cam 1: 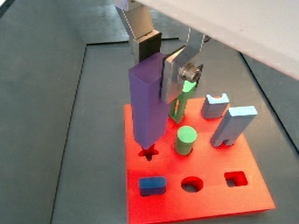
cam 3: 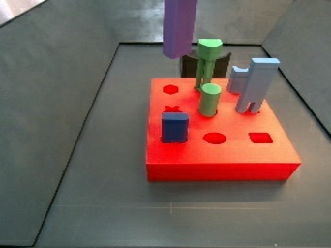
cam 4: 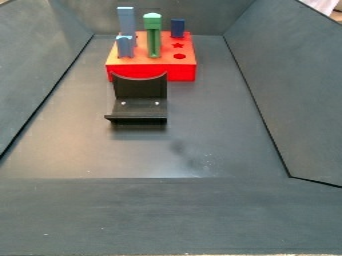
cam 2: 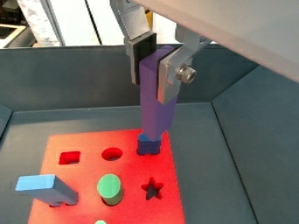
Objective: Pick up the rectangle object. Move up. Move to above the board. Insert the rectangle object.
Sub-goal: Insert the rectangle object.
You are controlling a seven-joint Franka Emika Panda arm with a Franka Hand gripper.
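In a side view a short dark-blue block [cam 3: 173,126] stands upright at the near left. A light green cylinder [cam 3: 210,99] is just right of it and farther back. A grey-blue stepped block [cam 3: 256,85] rises to the right. A dark green peg [cam 3: 208,56] stands farthest. The fixture [cam 4: 138,104] rests on the grey floor [cam 4: 174,150].

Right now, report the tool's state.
Tool: shut on the purple block, above the board.

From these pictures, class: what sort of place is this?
Probably a robot test cell: a grey walled bin, a red board with shaped holes, and the gripper holding the purple rectangle object above it.
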